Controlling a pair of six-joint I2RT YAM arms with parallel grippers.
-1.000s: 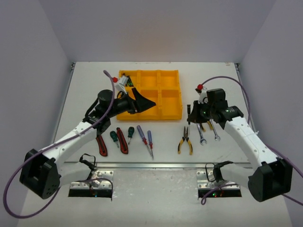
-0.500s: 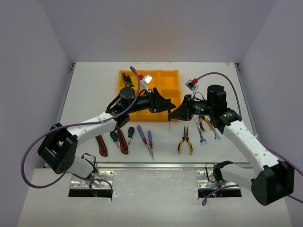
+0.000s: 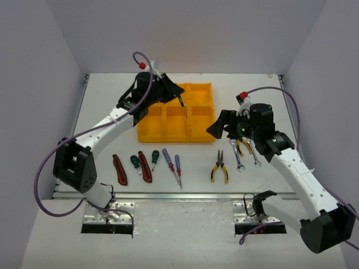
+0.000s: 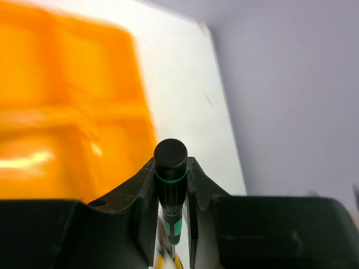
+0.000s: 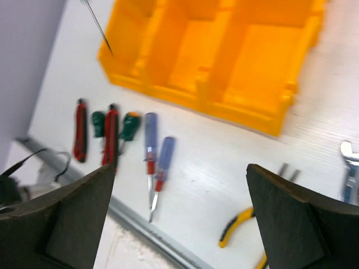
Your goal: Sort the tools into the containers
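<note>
You see a white tabletop with pale walls standing at its far, left and right edges. A shiny metal strip runs along its near edge. Below that edge sit two metal plates: a left plate and a right plate, well apart.

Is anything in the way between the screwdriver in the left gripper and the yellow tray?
Nothing visible. The left gripper holds the screwdriver over the far row of the tray, and nothing shows between them.
</note>
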